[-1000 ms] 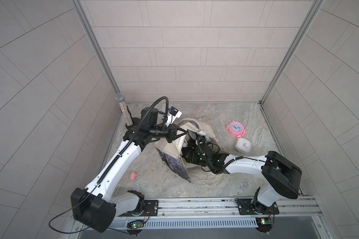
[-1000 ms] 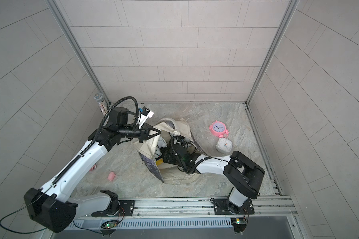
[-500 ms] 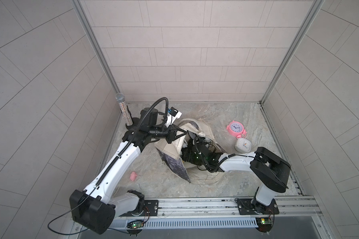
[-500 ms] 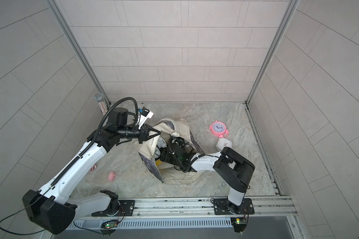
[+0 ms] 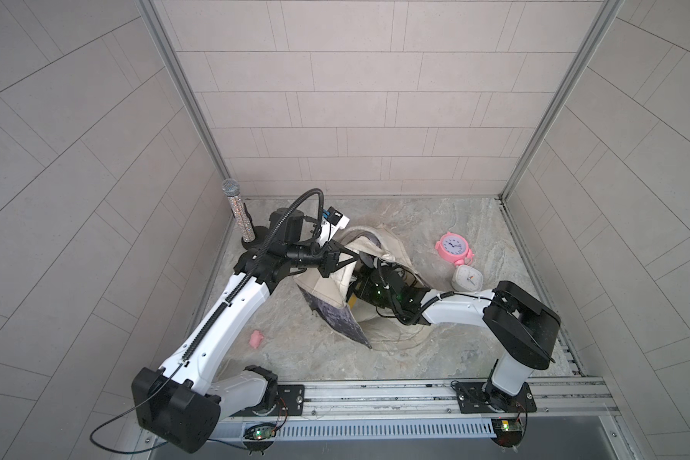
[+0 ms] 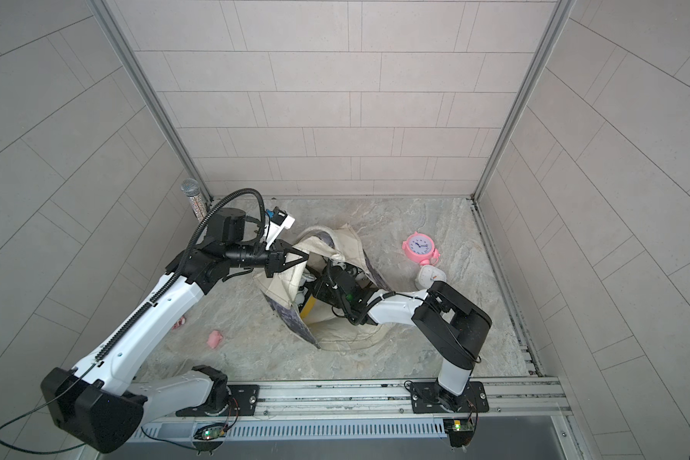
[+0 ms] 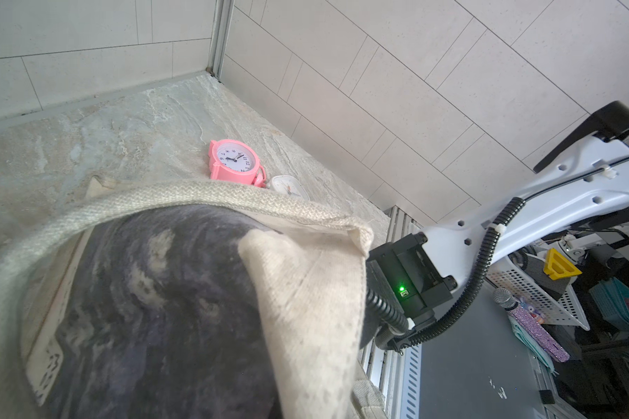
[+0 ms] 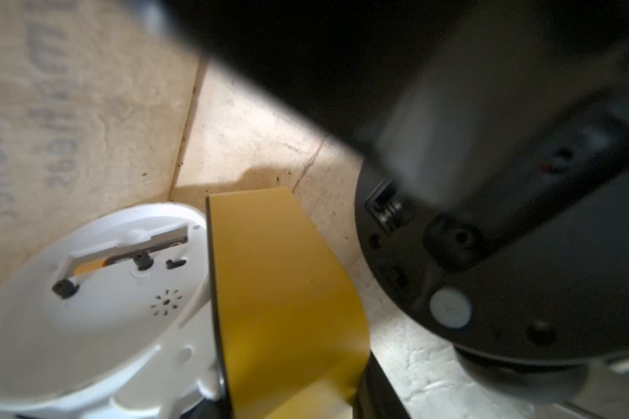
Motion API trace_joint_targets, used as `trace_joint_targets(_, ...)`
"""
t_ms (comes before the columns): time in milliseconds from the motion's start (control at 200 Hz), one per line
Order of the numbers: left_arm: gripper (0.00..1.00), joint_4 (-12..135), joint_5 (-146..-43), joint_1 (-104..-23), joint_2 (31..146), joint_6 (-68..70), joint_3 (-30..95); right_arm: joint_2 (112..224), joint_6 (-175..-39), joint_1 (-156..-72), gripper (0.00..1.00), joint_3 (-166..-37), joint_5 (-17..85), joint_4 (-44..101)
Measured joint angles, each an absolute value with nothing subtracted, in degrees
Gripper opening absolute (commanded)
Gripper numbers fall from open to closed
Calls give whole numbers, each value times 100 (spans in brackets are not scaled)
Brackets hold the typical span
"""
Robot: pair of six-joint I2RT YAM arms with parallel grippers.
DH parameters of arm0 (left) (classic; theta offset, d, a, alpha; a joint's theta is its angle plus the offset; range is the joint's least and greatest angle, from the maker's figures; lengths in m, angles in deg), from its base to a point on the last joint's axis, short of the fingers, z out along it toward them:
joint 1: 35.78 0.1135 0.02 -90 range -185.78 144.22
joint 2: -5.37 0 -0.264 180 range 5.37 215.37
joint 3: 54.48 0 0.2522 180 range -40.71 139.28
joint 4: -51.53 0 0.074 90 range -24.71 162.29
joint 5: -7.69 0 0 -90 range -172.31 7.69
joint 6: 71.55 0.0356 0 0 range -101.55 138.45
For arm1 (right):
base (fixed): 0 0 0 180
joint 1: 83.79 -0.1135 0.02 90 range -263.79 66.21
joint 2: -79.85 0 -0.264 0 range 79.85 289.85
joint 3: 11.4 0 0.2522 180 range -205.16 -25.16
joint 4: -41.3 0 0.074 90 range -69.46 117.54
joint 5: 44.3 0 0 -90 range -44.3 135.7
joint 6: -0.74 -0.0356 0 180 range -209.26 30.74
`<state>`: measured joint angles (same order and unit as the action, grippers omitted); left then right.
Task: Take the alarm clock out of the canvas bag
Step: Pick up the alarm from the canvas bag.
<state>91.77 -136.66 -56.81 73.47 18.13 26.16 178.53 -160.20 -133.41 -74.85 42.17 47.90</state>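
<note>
Microphone (image 5: 238, 215) stands upright in the surface's far left corner. The left gripper (image 5: 354, 256) is pinched closed on the rim of the canvas bag (image 5: 327, 288) at mid-surface. Inside the bag, the white alarm clock (image 8: 88, 308) lies back-up beside mirrored, unreadable lettering. The right gripper (image 5: 365, 288) is also inside, and I cannot tell how far it is open. A pink clock (image 5: 453, 247) with numerals sits near the right edge.
</note>
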Motion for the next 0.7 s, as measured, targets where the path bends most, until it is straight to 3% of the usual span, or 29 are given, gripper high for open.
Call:
trace_joint_targets(240, 0, 9175, -13585, -5683, 7327, 1831, 2616, 17440, -15537, -13247, 28, -7489, 4206, 4160)
trace_joint_targets(701, 0, 9194, -13205, -5708, 7242, 1833, 2616, 15658, -13937, -13125, 28, -7341, 4709, 1793)
